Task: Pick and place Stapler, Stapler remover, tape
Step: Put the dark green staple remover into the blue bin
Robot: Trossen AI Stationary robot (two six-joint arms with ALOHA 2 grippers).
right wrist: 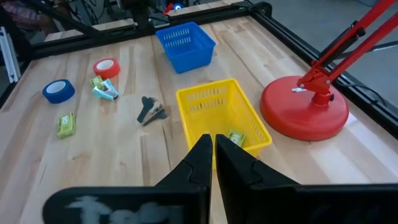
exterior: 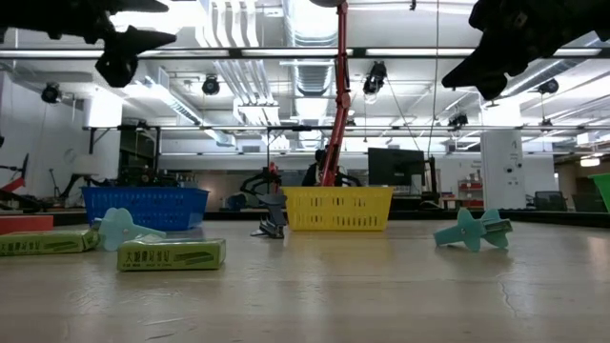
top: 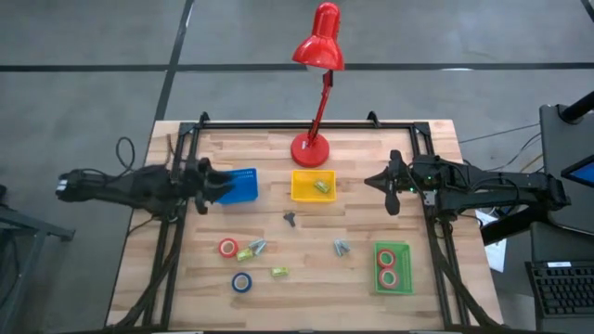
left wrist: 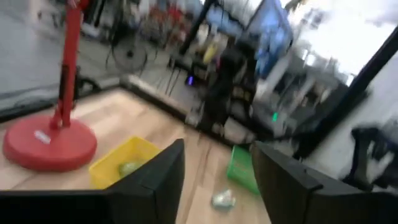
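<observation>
Left gripper (top: 225, 185) hangs open and empty over the blue bin (top: 239, 185); next target: dark staple remover (top: 290, 219)

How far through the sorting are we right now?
Done: two red tape rolls sit in the green bin, and one stapler box is in the yellow bin. In hand: nothing; the left gripper is open above the blue bin, the right gripper shut. Left: red tape, blue tape, loose boxes and removers.
</observation>
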